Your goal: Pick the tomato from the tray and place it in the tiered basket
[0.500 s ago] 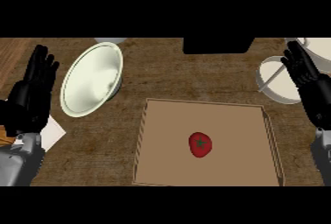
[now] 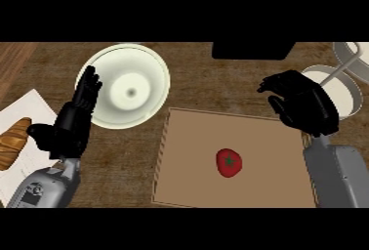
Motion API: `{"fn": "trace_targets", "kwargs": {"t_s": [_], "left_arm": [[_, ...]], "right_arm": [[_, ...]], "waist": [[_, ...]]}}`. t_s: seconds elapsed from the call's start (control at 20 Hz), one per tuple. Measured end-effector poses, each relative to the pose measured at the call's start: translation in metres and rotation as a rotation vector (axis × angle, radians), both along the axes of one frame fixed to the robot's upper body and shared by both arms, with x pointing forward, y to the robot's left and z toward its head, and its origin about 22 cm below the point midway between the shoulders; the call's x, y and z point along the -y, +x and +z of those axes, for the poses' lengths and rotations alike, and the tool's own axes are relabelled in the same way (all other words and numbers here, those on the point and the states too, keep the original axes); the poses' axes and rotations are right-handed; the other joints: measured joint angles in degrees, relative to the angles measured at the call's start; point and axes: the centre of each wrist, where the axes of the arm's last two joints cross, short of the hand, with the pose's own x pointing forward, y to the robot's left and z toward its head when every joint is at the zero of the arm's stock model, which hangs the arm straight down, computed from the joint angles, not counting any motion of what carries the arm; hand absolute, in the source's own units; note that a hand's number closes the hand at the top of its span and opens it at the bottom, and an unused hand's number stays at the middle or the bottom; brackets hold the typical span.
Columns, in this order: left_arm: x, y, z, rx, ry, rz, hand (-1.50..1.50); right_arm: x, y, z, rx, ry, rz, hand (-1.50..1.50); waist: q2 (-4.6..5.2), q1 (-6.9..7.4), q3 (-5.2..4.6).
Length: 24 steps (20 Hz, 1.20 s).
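Note:
A red tomato (image 2: 229, 162) with a green stem lies near the middle of the brown tray (image 2: 187, 185). My right hand (image 2: 304, 106) hovers over the tray's far right corner, up and right of the tomato. Its fingers are relaxed and bent downward, and it holds nothing. The white tiered basket (image 2: 344, 93) stands at the far right, partly hidden behind that hand. My left hand (image 2: 72, 119) stays open at the left, fingers up, beside the bowl.
A round white bowl (image 2: 130, 85) sits left of the tray's far edge. A croissant (image 2: 14, 144) lies on a white sheet (image 2: 32, 105) at the left edge. A dark object (image 2: 252, 50) stands at the back centre.
My right hand has moved left and nearer, from beside the basket to above the tray's far right corner. The left hand now shows further right, and the croissant has come into view.

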Motion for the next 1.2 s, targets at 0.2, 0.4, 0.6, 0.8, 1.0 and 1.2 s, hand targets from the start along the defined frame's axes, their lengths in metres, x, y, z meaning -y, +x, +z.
{"fn": "trace_targets", "kwargs": {"t_s": [0.2, 0.4, 0.6, 0.8, 1.0, 1.2], "left_arm": [[0.011, -0.004, -0.012, -0.013, 0.004, -0.025, 0.0], [0.02, -0.007, -0.023, -0.025, 0.011, -0.025, 0.0], [0.021, -0.01, -0.032, -0.034, 0.01, -0.015, 0.0], [0.022, -0.014, -0.039, -0.043, 0.018, -0.013, 0.0], [0.022, -0.014, -0.04, -0.049, 0.016, -0.005, 0.0], [0.022, -0.014, -0.039, -0.047, 0.015, 0.0, 0.0]], "right_arm": [[-0.016, 0.001, -0.031, -0.075, 0.181, 0.284, -1.5], [0.022, 0.008, -0.036, -0.005, 0.22, 0.477, -1.5], [0.073, 0.014, -0.004, 0.111, 0.059, 0.56, -1.5], [0.096, 0.017, 0.066, 0.245, -0.242, 0.601, -1.5], [0.087, 0.008, 0.135, 0.392, -0.542, 0.613, -1.5], [0.059, -0.015, 0.176, 0.52, -0.805, 0.617, -1.5]], "waist": [[0.07, 0.52, -0.21], [-0.39, -0.27, -0.4], [-0.76, -0.87, -0.54], [-1.18, -1.3, -0.61], [-1.5, -1.62, -0.63], [-1.58, -1.77, -0.62]]}}
